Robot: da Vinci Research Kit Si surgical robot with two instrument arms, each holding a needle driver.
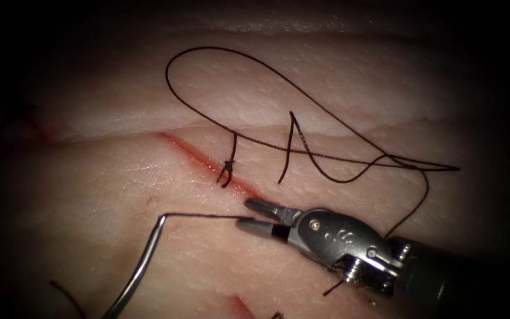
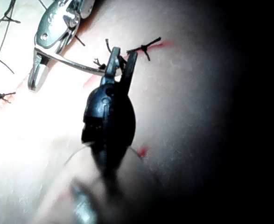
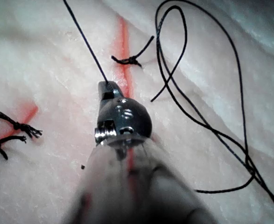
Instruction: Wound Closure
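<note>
The curved needle (image 1: 143, 269) is out of the tissue, on the left side of the cut (image 1: 191, 155). My left tool (image 2: 122, 51) is shut on the needle (image 2: 76, 65) near its pointed end. A short, straight stretch of thread (image 1: 202, 215) runs from the needle's tail to my right tool (image 1: 244, 214), whose jaws stand a little apart with the thread lying between them. In the right wrist view the thread (image 3: 83, 39) leaves the right tool's tip (image 3: 108, 87). A tied stitch (image 1: 226, 168) sits on the cut.
Loose thread (image 1: 231, 59) lies in a wide loop on the tissue right of the cut and passes under the right tool's shaft. Other knots with cut ends (image 3: 15, 125) (image 2: 146, 46) lie along a second, separate cut. A red fluid mark (image 1: 240, 307) sits near the front edge.
</note>
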